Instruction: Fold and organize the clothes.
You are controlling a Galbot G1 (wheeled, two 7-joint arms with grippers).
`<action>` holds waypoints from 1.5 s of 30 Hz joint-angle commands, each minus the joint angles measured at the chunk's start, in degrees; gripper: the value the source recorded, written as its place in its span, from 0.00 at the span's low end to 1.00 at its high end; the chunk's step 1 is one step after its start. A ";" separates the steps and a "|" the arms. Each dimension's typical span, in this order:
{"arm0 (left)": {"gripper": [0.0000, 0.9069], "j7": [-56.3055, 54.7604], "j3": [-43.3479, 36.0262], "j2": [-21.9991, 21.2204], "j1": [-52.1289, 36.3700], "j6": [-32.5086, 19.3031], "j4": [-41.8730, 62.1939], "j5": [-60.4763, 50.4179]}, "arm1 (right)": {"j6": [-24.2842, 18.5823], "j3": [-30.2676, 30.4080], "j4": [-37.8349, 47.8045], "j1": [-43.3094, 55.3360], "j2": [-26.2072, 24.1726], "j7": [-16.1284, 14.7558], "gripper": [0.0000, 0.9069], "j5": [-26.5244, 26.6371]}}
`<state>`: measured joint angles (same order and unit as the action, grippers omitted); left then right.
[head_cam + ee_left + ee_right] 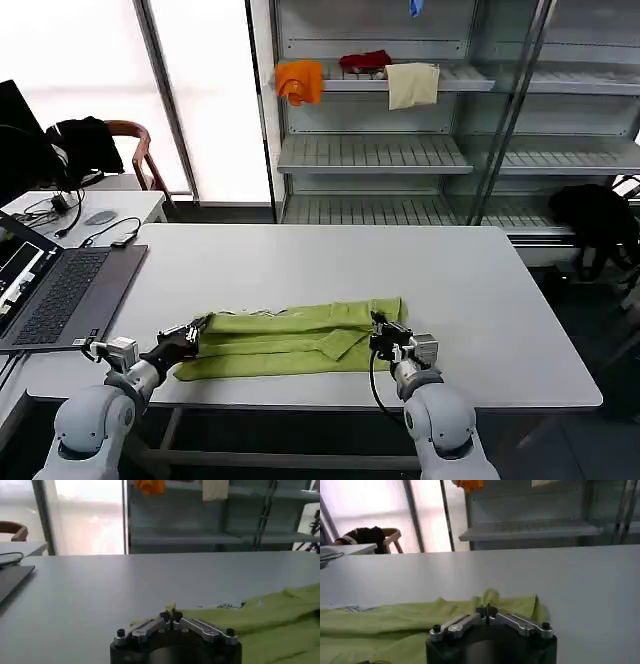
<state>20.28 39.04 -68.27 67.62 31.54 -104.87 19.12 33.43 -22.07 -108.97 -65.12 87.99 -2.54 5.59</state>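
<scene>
Left gripper [200,327] low at the near-left of the white table [480,300], forearm reaching in from the near edge, jaws pinched together on the left end of the T-shirt [290,340]. The lime shirt lies as a long folded band along the near edge, between both arms. Right gripper [380,326] low at the band's right end, jaws closed on a fold of cloth.

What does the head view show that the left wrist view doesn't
Head view alone: the right gripper pinching one end of the lime T-shirt, and the laptop's keyboard. Left wrist view alone: the left gripper's fingertips closed on a fold of cloth, close up. Both: the shirt, the white table, the orange cloth on the shelf.
</scene>
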 commanded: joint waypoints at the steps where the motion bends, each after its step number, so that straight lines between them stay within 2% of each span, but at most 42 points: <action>1: 0.01 0.04 0.40 -0.04 1.01 0.01 -0.67 -0.51 | -0.07 -0.25 -0.47 -1.65 0.30 -1.14 0.00 -3.92; 2: 0.01 0.02 0.40 -0.03 1.02 0.07 -0.67 -0.62 | -0.08 -0.23 -0.45 -1.71 0.35 -1.17 0.17 -4.39; 3: 0.01 0.10 0.41 -0.03 1.08 0.06 -0.74 -0.65 | -0.11 -0.04 -0.29 -1.77 0.39 -1.11 0.73 -6.20; 4: 0.02 0.11 0.40 0.01 1.22 0.06 -0.86 -0.71 | -0.16 0.03 -0.13 -1.82 0.42 -1.31 1.00 -8.16; 5: 0.06 0.08 0.33 -0.02 1.26 0.07 -0.92 -0.79 | -0.17 0.12 -0.08 -1.85 0.49 -1.30 1.00 -8.77; 6: 0.76 -0.16 0.31 -0.18 1.27 0.12 -0.93 -1.21 | -0.21 0.22 0.07 -1.85 0.72 -1.07 1.00 -10.24; 7: 1.00 -0.45 0.21 -0.25 1.30 0.17 -0.96 -1.52 | -0.26 0.22 0.27 -1.83 0.93 -1.05 1.00 -11.59; 14: 1.00 -1.64 0.52 -0.59 1.32 0.41 -1.81 -1.70 | -0.35 -0.22 -0.67 -1.57 0.73 0.13 1.00 -15.75; 19: 1.00 -3.21 1.89 -1.23 2.47 0.26 -4.53 -2.30 | -0.33 -2.41 -3.27 -1.37 -0.55 0.48 1.00 -16.04; 22: 1.00 -6.82 2.74 -2.73 4.51 -0.14 -6.89 -1.90 | -0.33 -4.33 -5.02 -0.99 -1.66 0.42 1.00 -14.81; 25: 1.00 -10.43 2.62 -4.82 7.40 -2.01 -8.30 -1.28 | -0.27 -6.30 -7.13 0.07 -3.66 1.24 1.00 -7.38; 27: 1.00 -13.26 1.95 -6.52 8.70 -3.60 -8.17 -1.94 | -0.25 -7.45 -8.47 1.06 -4.64 1.19 1.00 -4.68; 32: 1.00 -18.28 0.44 -9.10 8.41 -7.31 -5.80 -2.17 | -0.23 -7.26 -10.00 2.42 -5.73 0.75 1.00 -3.93; 44: 1.00 -20.69 -0.82 -10.71 8.11 -9.44 -2.94 -3.29 | -0.23 -7.28 -9.75 2.39 -5.60 0.64 1.00 -4.14; 45: 0.97 -20.67 -0.88 -10.76 8.05 -9.72 -2.62 -3.57 | -0.22 -7.24 -9.78 2.39 -5.61 0.60 1.00 -4.15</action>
<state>3.45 38.82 -77.24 74.80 24.40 -109.05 16.47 33.19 -28.52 -117.65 -63.25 83.16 -1.99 0.00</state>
